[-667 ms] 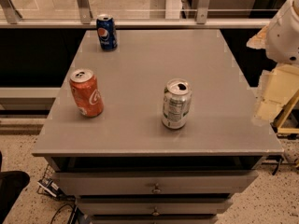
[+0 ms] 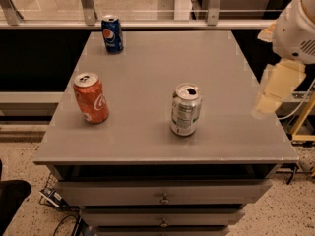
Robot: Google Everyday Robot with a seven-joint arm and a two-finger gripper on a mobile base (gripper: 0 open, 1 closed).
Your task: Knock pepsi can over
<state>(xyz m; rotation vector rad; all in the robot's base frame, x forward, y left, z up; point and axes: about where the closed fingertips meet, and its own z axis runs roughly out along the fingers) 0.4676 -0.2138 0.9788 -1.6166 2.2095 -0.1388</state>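
Pepsi can [image 2: 112, 33] stands (far-left corner) well apart from right-edge gripper [image 2: 266, 101].

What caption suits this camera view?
Pepsi can stands upright at the table's far left; the end effector hangs beside its right edge.

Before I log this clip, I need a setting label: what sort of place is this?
Likely an office or lab: a grey drawer cabinet holding the pepsi can, speckled floor, glass partition behind. The gripper hangs beside the cabinet's right edge.
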